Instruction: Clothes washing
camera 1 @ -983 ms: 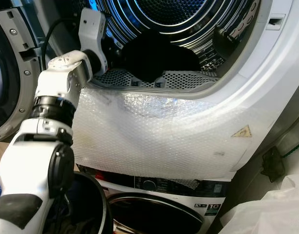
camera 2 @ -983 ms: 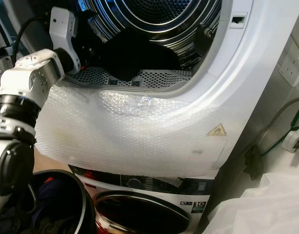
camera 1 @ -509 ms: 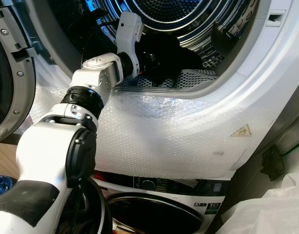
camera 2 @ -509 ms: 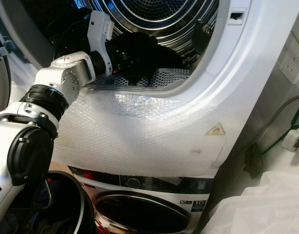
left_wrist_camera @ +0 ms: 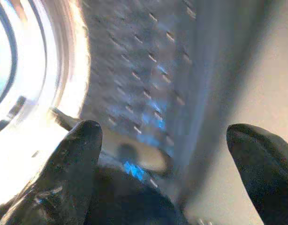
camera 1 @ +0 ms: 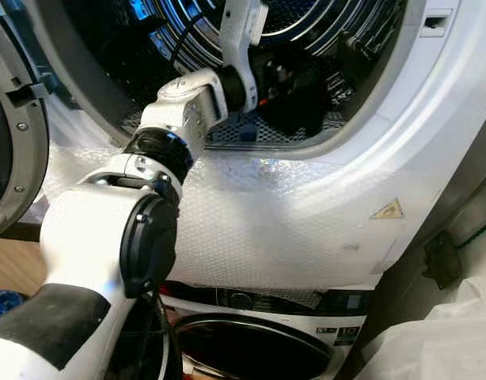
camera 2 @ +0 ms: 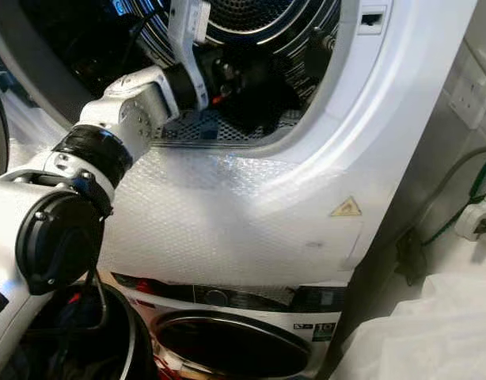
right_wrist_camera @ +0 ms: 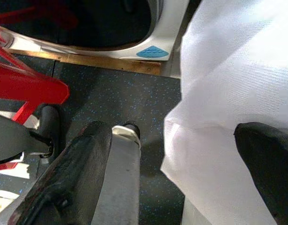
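Inside upper drum (camera 1: 322, 32), dark garment (camera 1: 302, 99) seen heaped at front lip, beside left gripper (left_wrist_camera: 165, 154); fingers spread apart, nothing clamped. Garment judged soft, light, floppy; best pinched at bunched fold. Right gripper (right_wrist_camera: 181, 154) idle, fingers apart, near floor.

Both head views are unevenly lit and fairly sharp. Bluish light glints off the steel drum (camera 1: 322, 32) at the top of the frame, and its lower mouth is black shadow. Soft glare sits on the bubble wrap (camera 1: 282, 222) at centre. The left wrist view is smeared, perhaps by motion, with blown-out white glare at its left edge. The right wrist view is bright and crisp.
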